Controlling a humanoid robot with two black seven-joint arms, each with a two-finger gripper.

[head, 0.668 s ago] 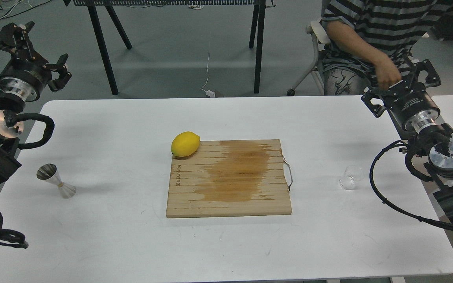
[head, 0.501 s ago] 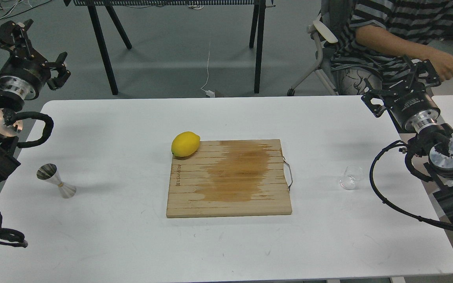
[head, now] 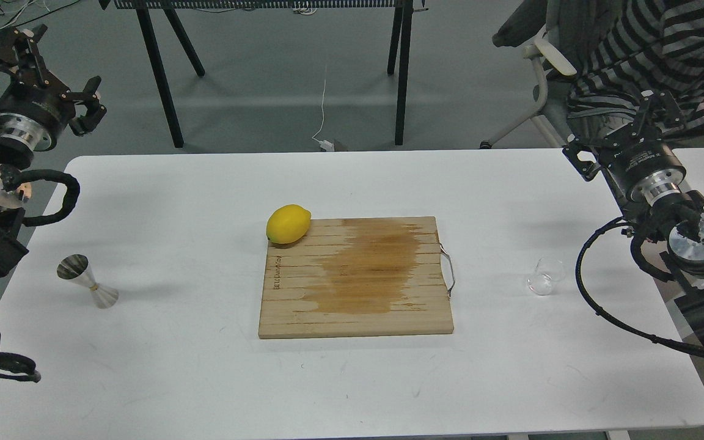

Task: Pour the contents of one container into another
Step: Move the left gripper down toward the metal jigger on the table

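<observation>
Tabletop point(head: 340, 391), white and wide, is filling the near part of the head view. On it, a wooden cutting board point(head: 357, 278) is lying flat at the centre, with a darker stain spreading across its middle and a small metal handle on its right edge. A yellow lemon point(head: 288, 223) is resting on the board's far left corner, partly overhanging it.

Well to the left of the board, near the table's left edge, the steel jigger point(head: 87, 280) is standing upright, its open cone facing up and toward the viewer. Well to the right of the board, the clear glass cup point(head: 546, 275) is sitting on the bare table, apart from everything else; whether anything is in it cannot be told.

Farther back, the left gripper point(head: 46, 67) is hanging above the floor beyond the table's far left corner, its two fingers spread apart and holding nothing. The right gripper point(head: 624, 131) is hovering over the table's far right corner, its fingers also apart and empty. Neither is touching the jigger or the cup.

Beyond the table, a person in a striped shirt point(head: 651, 55) is sitting on a chair point(head: 541, 67) at upper right, and black table legs point(head: 162, 73) are standing on the grey floor.
</observation>
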